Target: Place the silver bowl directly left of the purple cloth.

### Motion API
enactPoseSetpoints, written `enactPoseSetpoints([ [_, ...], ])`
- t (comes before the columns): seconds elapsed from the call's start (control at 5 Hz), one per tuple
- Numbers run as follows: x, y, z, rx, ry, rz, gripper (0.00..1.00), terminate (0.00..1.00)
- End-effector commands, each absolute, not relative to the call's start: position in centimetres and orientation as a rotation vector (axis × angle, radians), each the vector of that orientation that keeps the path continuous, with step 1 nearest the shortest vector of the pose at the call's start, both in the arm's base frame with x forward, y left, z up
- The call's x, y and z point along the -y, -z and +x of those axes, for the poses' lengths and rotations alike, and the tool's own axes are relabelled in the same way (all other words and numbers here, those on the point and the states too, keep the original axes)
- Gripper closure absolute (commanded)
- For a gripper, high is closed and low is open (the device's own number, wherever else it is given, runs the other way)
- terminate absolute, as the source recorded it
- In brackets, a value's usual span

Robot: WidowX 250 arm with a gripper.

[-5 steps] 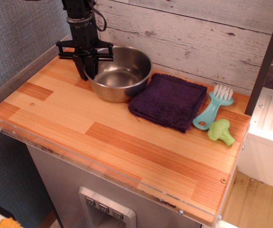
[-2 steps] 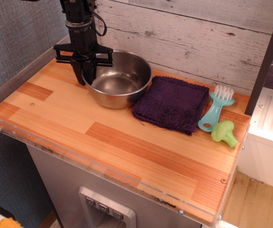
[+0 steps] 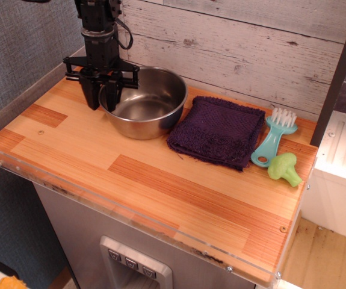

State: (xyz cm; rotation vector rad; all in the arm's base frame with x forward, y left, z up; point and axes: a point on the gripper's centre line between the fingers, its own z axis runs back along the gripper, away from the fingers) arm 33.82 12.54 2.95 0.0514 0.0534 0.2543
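We have one view only, set high and off the front corner of the wooden counter [image 3: 160, 180], looking down and across toward the plank wall [image 3: 251, 42]. It sits fairly near: the gripper [image 3: 101, 99] appears upper left, with the counter spreading right and below it.

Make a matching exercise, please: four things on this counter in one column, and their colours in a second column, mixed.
Things:
1. bowl
2. cloth
3. brush
4. toy broccoli

Colours:
A. light green
B. silver
C. turquoise with white bristles
D. dark purple

Pairs: 1-B, 2-D, 3-C, 4-A
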Motion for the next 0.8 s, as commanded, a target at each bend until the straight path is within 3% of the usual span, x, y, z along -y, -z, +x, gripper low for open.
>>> enactPoseSetpoints([
  [0.0, -10.9, -9.5, 32.3, 0.127, -0.155, 0.129, 0.00, 0.00],
  [0.2, -9.1, -10.8, 32.0, 0.164, -0.056, 0.119, 0.00, 0.00],
  [0.6, -6.4, -10.6, 32.6, 0.134, 0.034, 0.090, 0.00, 0.00],
])
